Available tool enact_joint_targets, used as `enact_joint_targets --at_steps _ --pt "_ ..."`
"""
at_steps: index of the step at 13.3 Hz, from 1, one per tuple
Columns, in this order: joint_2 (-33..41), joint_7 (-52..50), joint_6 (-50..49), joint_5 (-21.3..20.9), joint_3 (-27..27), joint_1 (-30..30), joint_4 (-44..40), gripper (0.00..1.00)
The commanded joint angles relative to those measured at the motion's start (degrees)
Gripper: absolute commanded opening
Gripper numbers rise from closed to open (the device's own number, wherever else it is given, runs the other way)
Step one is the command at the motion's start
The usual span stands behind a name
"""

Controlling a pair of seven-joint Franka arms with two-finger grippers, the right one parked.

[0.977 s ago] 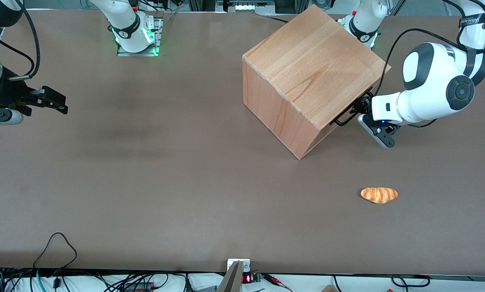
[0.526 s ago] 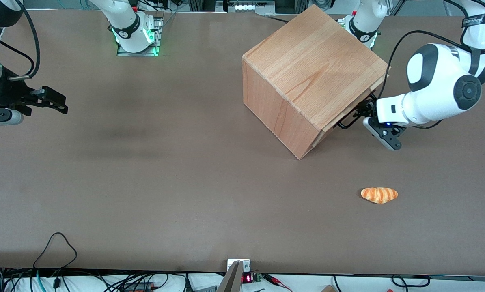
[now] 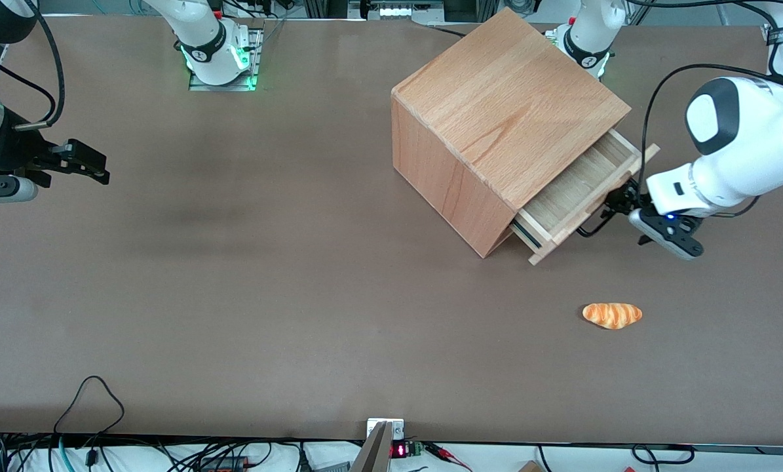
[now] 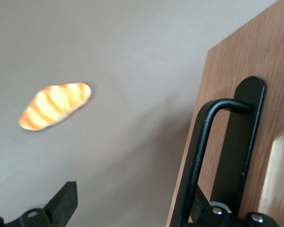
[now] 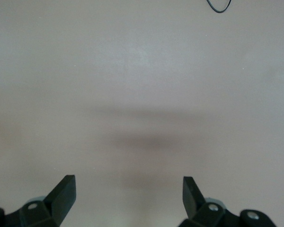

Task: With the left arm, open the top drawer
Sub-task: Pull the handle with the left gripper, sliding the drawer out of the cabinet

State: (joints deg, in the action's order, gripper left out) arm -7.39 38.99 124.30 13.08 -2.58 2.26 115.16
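Note:
The top drawer (image 3: 581, 187) of the beech cube cabinet (image 3: 502, 111) stands pulled out part way, and its inside shows bare wood. Its black U-shaped handle (image 3: 593, 228) is on the drawer front (image 4: 274, 71). My left arm (image 3: 725, 164) reaches in front of the drawer. Its gripper (image 3: 620, 204) is at the handle. In the left wrist view the gripper (image 4: 132, 196) is open, with the fingers wide apart. The handle bar (image 4: 199, 156) runs just across one finger (image 4: 201, 205); the other finger (image 4: 66, 201) is over bare table.
A toy bread roll (image 3: 612, 314) lies on the brown table, nearer the front camera than the gripper, and shows in the left wrist view (image 4: 54, 106). A black cable loop (image 3: 90, 400) lies near the table's front edge, toward the parked arm's end.
The drawer has slid out of the cabinet from shut to well open. My gripper and forearm moved with the handle, away from the cabinet and nearer the front camera.

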Motion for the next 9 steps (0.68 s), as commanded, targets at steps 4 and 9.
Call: enact_joint_targets --at_steps 4,9 --pt "-3.7 1.5 6.9 0.6 -5.3 -0.3 -0.5 1.00" --pt "-5.5 1.4 12.9 -2.5 -8.1 -0.4 -2.2 1.00"
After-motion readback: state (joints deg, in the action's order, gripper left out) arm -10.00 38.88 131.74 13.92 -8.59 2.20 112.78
